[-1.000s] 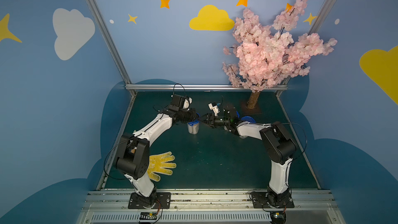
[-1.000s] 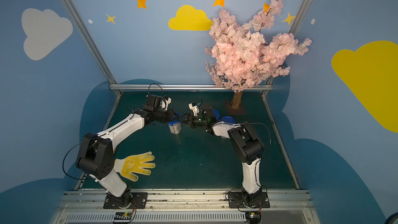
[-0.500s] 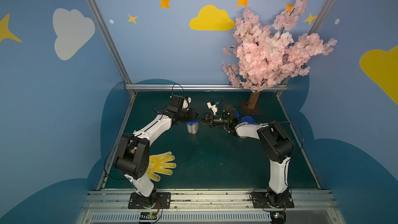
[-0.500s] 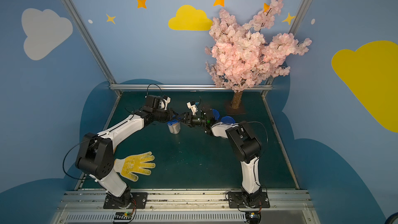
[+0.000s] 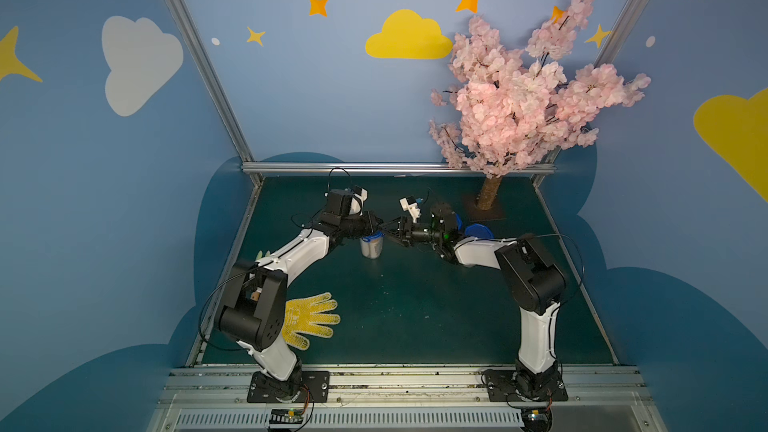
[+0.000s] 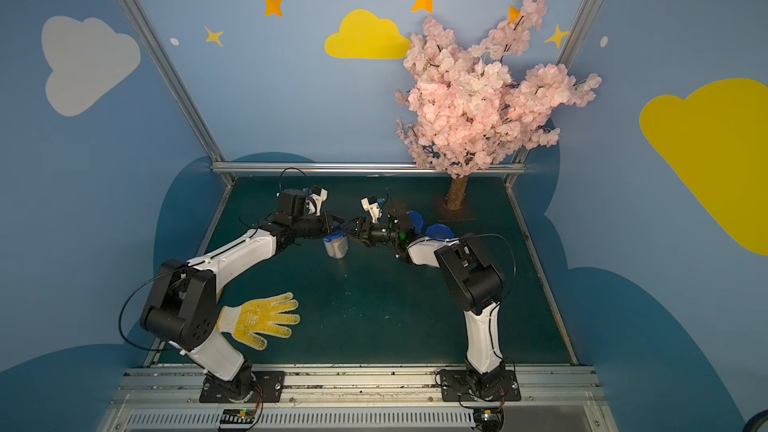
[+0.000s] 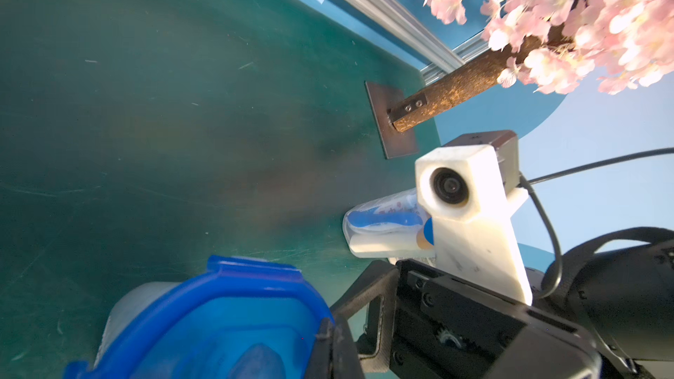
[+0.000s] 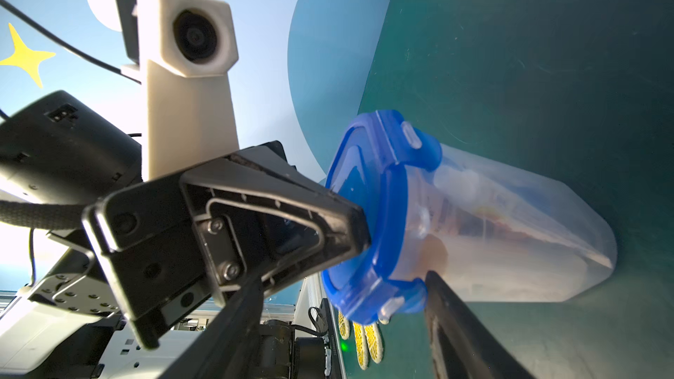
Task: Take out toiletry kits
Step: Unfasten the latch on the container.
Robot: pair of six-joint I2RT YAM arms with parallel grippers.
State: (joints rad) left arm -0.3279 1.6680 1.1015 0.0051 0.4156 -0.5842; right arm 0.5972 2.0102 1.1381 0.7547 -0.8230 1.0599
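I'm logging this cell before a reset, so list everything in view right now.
middle jar: one, clear with blue lid, mid-table, contents blurred.
right jar: one, clear, upright behind the right wrist.
toiletry kit: one visible, blue and white pieces, inside the right jar.
other lids: two, blue, beside the right arm, partly hidden.
glove: one, yellow and white, by the left arm's base.
tree: one, pink blossom, back right corner.
table: one, dark green.
left gripper: one, black, jaws closed, tip at the middle jar's lid.
right gripper: one, black, jaws open astride that lid.
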